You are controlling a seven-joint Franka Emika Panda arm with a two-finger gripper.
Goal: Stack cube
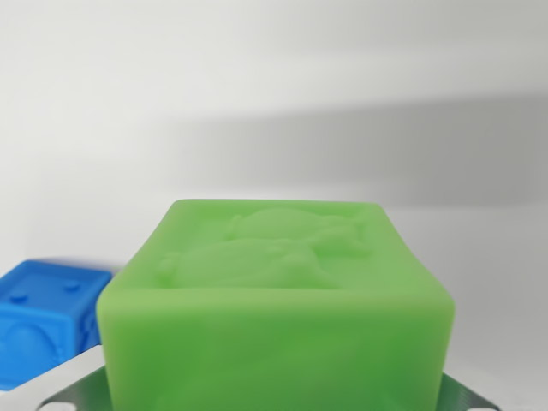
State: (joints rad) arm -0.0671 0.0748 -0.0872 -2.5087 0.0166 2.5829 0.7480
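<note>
A soft-looking, likely light green cube (274, 317) sits between the metal jaws, seemingly gripped by its sides; a blue cube (43, 321) lies to the wrist view's left.

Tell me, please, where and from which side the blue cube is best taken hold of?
Probably by two opposite flat side walls of the blue cube, coming down from above: it sits upright on the white surface with its top free. The green cube fills the near view, so check clearance on that side.

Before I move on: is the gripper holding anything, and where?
Apparently the green cube, gripped at its lower side faces between metal fingers; contact itself is hidden.
</note>
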